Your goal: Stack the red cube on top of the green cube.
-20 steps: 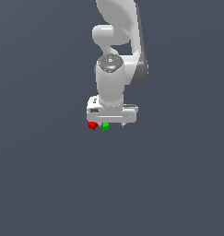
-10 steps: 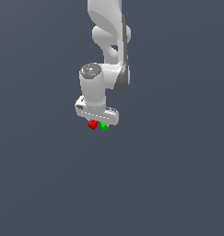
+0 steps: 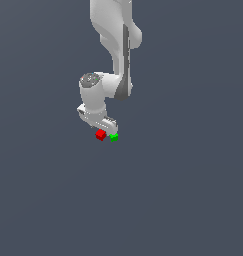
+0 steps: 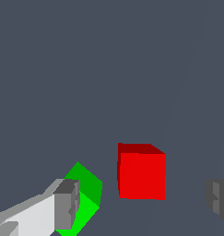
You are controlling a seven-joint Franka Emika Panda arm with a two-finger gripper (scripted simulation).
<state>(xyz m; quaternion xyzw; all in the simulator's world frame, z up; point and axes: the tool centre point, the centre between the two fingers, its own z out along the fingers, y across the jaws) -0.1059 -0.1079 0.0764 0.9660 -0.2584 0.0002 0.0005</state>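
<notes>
Since the earlier frames, my arm (image 3: 115, 45) had swung toward the exterior view's left and twisted, so its wrist housing sat further left than it had a second before and the hand beneath it slanted down toward the exterior view's right. Half a second back the hand had already begun that turn; now the slant was plainer. Both cubes lay where they had been before, side by side on the grey floor (image 3: 183, 200), just below the hand.

From the exterior view I saw the gripper (image 3: 107, 129) low over the pair, its lower edge close above them, though I could not tell from there whether it touched either.

On the wrist view the gripper (image 4: 143, 198) stood wide open, one grey fingertip (image 4: 66, 205) at one side and the other only partly in frame at the far edge. It held nothing.

The red cube (image 3: 100, 134) sat on the floor between the fingers, apart from both, squarely facing the wrist camera (image 4: 142, 171). The green cube (image 3: 114, 137) rested just beside it on the exterior view's right, with a narrow gap between them. On the wrist view the green cube (image 4: 88, 193) was turned corner-on, partly hidden behind the near fingertip.
</notes>
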